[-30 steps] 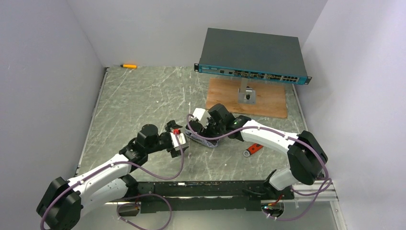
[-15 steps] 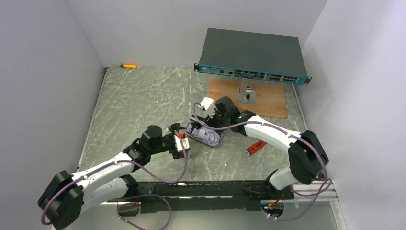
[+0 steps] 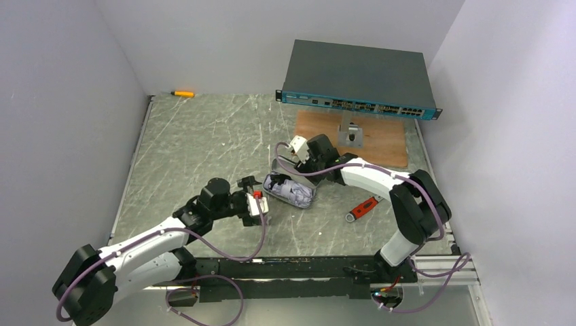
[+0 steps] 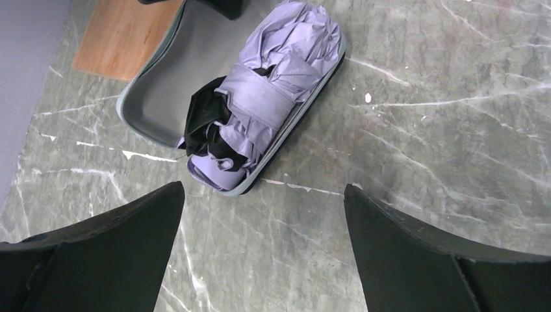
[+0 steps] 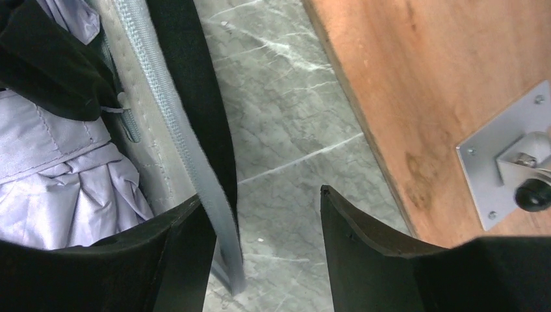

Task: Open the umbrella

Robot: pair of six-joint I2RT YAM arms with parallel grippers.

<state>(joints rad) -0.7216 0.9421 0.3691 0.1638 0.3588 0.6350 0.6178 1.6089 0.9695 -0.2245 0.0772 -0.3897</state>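
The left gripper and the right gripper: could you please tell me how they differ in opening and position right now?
The left gripper is spread wide, while the right gripper is narrower. The left gripper hovers short of the umbrella, touching nothing; the right gripper has the case's zip edge between its fingers. Both are open, and neither holds the umbrella.

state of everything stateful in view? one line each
silvery-white and black compact umbrella: folded, strap wrapped round it, lying in the case.
grey zippered case: unzipped, lid swung open.
left gripper: wide open, empty, just short of the umbrella's end.
right gripper: open, the case's zip edge sits between its fingers, not clamped.
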